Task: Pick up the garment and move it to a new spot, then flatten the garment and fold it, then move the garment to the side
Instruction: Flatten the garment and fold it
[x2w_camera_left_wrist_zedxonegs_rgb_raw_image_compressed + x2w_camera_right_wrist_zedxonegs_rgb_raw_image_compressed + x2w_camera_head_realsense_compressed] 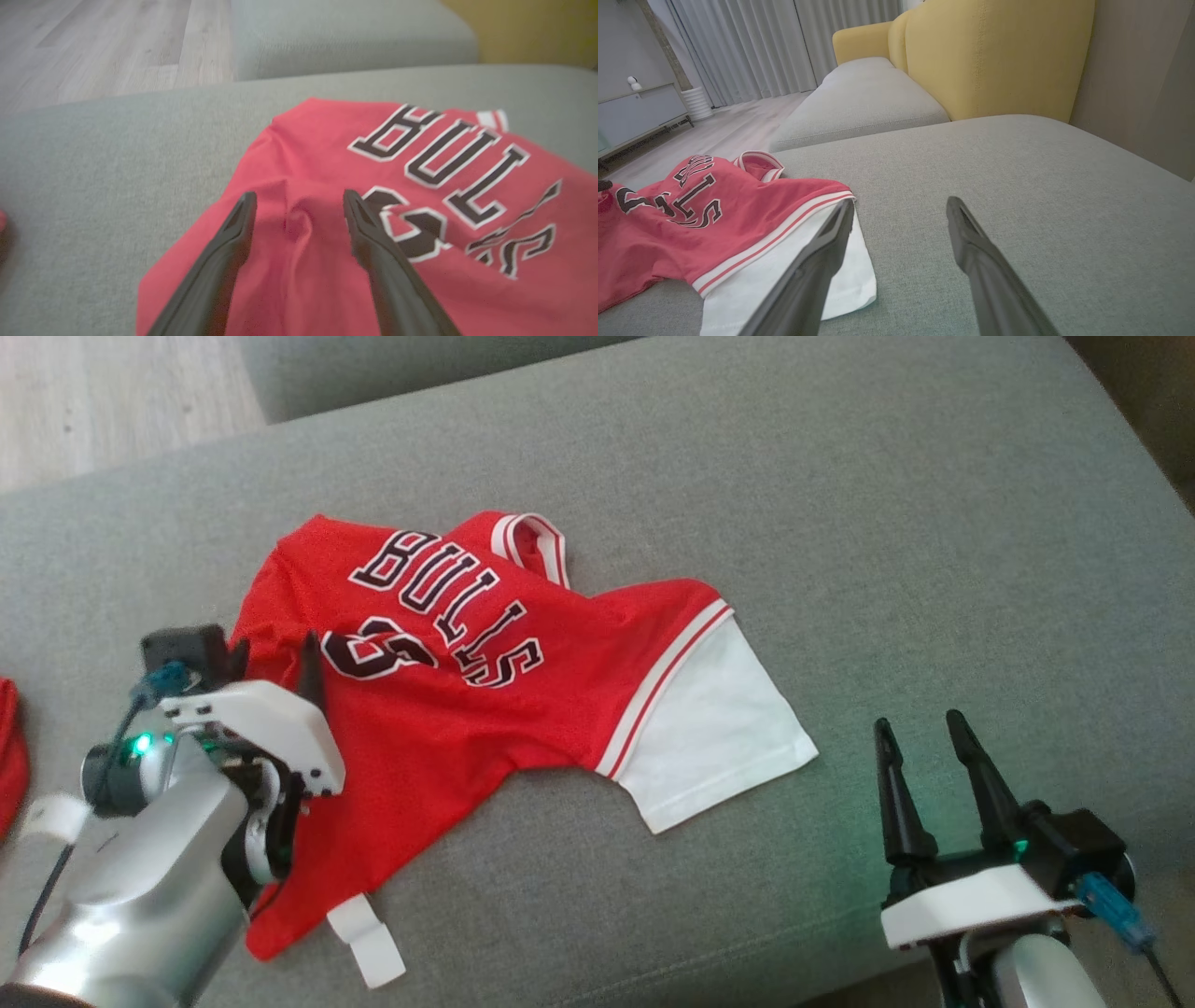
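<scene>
While the jersey lies on a grey cushion, seemingly wooden floor lies beyond.

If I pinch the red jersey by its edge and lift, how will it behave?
Likely floppy: the jersey lies rumpled, with a raised pucker. Probably light, the cloth looking thin. Its white sleeve would likely dangle and drag on the sofa cushion.

Open grey cushion lies right of the jersey, bounded by yellow backrest.
</scene>
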Available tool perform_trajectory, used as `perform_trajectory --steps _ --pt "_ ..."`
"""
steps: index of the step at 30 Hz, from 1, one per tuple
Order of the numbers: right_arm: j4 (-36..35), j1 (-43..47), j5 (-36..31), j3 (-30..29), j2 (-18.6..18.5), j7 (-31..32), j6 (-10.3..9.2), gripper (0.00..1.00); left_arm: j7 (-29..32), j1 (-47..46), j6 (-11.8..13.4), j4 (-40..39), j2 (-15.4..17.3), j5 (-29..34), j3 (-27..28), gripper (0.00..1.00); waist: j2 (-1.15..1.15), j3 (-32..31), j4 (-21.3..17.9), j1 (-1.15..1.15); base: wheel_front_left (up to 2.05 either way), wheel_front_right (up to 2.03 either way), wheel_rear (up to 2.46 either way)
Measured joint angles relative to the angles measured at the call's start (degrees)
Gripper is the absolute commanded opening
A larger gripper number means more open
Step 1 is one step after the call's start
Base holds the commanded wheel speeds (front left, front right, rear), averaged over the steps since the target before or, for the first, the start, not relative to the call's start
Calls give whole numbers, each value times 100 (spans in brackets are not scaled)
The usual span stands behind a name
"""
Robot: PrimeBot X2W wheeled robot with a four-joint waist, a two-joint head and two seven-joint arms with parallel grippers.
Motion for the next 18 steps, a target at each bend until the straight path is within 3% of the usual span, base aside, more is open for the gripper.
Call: perform_trajectory --steps 4,6,11,16,18 --pt "-4 53 -1 -119 1 0 0 100 -448 179 -10 -433 4 -7 342 100 0 -133 51 0 0 0 0" --pt "-42 140 -19 -208 0 0 0 100 -513 378 120 -808 12 142 561 100 0 -201 117 0 0 0 0" --pt "-187 276 -208 -405 1 0 0 100 -517 1280 477 -2140 -11 1103 1315 100 0 -397 341 0 0 0 0" --pt "-393 415 -413 -608 2 0 0 100 -516 2588 508 -2967 -431 1887 1674 100 0 -605 638 0 0 0 0" --pt "-442 518 -485 -677 2 0 0 100 -516 3013 383 -3097 -608 2164 1789 100 0 -680 764 0 0 0 0"
